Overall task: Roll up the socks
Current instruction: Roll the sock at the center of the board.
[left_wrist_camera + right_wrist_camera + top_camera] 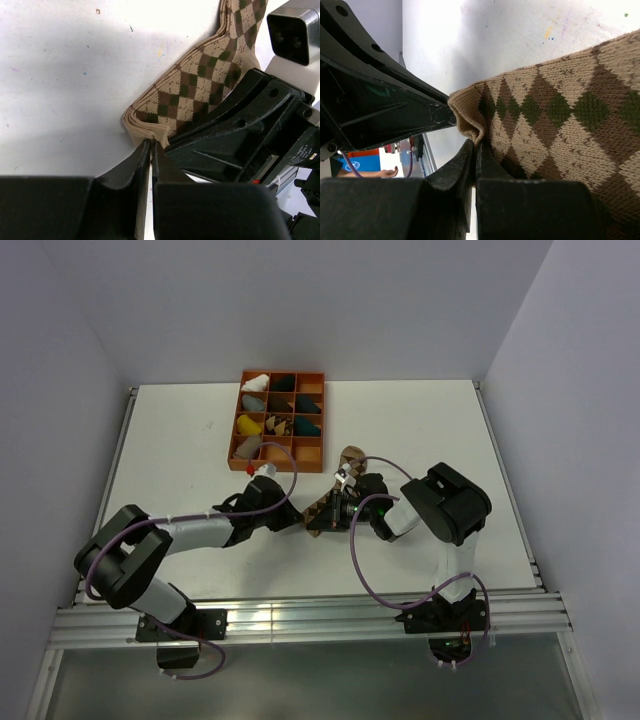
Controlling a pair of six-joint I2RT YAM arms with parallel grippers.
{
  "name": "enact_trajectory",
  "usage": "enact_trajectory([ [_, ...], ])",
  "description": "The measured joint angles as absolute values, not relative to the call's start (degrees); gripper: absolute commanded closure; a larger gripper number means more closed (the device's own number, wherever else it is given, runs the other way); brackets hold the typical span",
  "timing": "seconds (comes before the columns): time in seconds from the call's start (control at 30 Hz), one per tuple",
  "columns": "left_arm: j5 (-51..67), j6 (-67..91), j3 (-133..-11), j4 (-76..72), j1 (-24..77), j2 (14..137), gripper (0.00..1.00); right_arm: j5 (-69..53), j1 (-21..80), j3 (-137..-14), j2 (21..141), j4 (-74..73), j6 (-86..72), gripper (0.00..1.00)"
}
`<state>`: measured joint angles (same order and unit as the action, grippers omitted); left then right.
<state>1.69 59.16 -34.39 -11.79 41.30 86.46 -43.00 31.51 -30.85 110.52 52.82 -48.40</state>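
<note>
The argyle tan-and-brown socks [344, 473] lie as a flat layered strip on the white table just in front of the tray, running down toward both grippers. My left gripper [302, 523] comes in from the left, and in its wrist view its jaws [150, 143] are shut on the tan folded cuff edge of the socks [200, 90]. My right gripper [338, 512] meets it from the right. Its jaws [479, 144] are pinched on the same cuff end of the socks [555, 120]. The two grippers sit nearly touching.
An orange compartment tray [283, 372] with white, black, teal, yellow and grey sock bundles stands at the back of the table. The right gripper's black body [240, 130] fills the right of the left wrist view. The left gripper's body [370, 90] crowds the right wrist view.
</note>
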Motion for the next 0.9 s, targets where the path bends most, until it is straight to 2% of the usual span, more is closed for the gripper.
enact_trajectory([
  [0.27, 2.13, 59.22, -35.99, -12.29, 41.32, 89.36, 0.88, -43.4, 31.46, -31.64, 110.83, 51.57, -48.53, 1.0],
  [0.4, 1.87, 59.55, -37.39, -11.18, 41.32, 90.83, 0.89, -43.64, 31.44, -32.21, 110.8, 50.11, -48.27, 0.91],
  [0.57, 1.58, 60.55, -39.51, -8.25, 41.34, 92.05, 0.89, -43.68, 31.44, -33.12, 108.92, 45.76, -46.0, 0.62],
  [0.7, 1.1, 61.39, -40.8, -6.81, 41.45, 92.77, 0.9, -40.84, 31.59, -33.43, 103.59, 38.7, -41.93, 0.54],
  [0.9, 0.6, 62.02, -41.65, -5.1, 41.5, 92.92, 0.91, -32.58, 31.99, -33.43, 92.64, 26.06, -33.71, 0.5],
])
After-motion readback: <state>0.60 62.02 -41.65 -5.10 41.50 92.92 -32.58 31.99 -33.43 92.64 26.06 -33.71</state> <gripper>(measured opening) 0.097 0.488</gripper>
